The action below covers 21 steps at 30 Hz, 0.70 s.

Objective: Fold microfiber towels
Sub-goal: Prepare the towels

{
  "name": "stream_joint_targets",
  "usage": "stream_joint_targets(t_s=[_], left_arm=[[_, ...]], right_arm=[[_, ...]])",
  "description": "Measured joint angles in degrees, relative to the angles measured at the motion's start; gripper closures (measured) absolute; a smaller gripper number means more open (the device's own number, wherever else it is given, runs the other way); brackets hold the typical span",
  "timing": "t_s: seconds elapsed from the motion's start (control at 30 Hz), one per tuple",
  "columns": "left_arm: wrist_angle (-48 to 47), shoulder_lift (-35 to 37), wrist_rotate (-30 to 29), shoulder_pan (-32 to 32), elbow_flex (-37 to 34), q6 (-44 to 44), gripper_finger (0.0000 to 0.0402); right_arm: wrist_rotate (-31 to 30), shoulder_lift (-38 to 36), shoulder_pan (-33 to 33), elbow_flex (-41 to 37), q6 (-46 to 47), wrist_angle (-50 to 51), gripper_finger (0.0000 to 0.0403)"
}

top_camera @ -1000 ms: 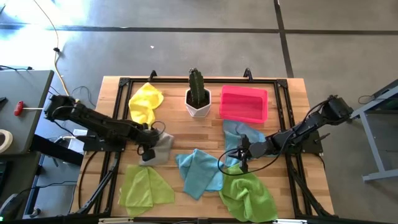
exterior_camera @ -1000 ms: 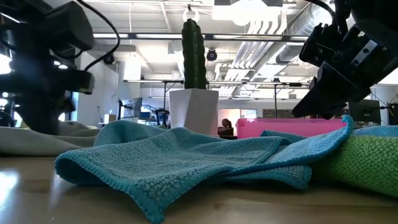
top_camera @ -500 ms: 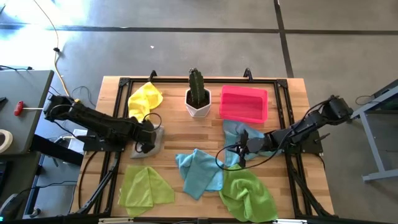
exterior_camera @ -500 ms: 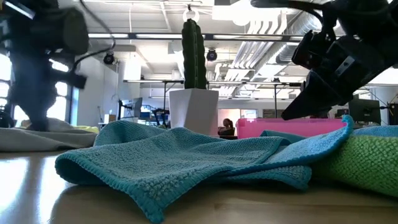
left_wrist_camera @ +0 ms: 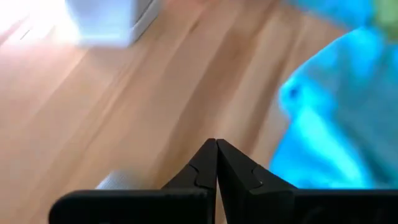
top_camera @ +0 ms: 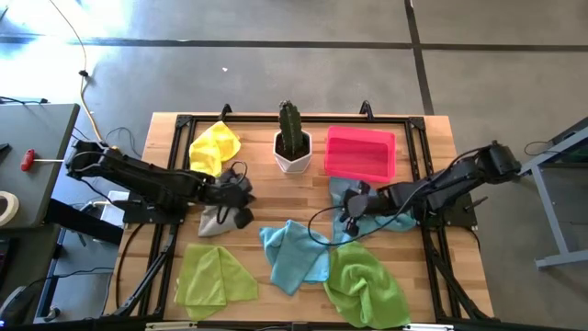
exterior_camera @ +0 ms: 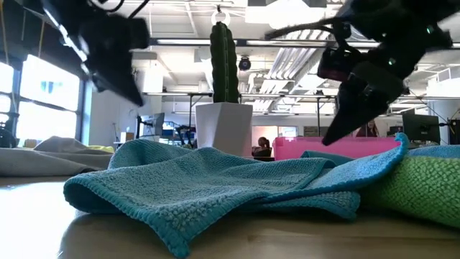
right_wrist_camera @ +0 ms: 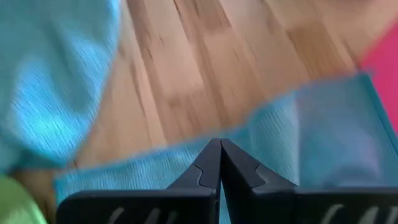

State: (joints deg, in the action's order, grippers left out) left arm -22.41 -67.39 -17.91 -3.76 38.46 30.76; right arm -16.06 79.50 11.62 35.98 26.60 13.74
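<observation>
Both arms swung inward; left fingers (left_wrist_camera: 216, 163) and right fingers (right_wrist_camera: 220, 163) pressed together, empty.

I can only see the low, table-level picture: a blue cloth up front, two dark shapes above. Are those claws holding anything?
Observer: No. The left gripper is shut, with bare wood and a blue cloth in front of it.
Operator: And the other one?
Observer: The right gripper is shut too, over a second blue cloth beside the pink tray.
Operator: Any cloths I'm missing?
Observer: A yellow cloth lies crumpled at the back left.
</observation>
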Motion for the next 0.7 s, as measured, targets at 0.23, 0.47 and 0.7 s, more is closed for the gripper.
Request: stream_joint_targets(t_s=[0.23,0.47,0.7], left_arm=[[14.4,-7.1,0.9,-3.7,0.0,-5.3,0.0401],[22.6,-15.9,3.7,-6.5,0.0,-6.5,0.0401],[24.8,-21.4,8.8,-7.7,0.1,-6.5,0.0401]], right_arm=[[2.1,3.4,0.0,4.7,15.3,23.3,0.0402],[14.3,5.8,1.2,3.5,24.2,26.7,0.0402],[30.2,5.6,7.9,4.3,28.7,39.2,0.0402]])
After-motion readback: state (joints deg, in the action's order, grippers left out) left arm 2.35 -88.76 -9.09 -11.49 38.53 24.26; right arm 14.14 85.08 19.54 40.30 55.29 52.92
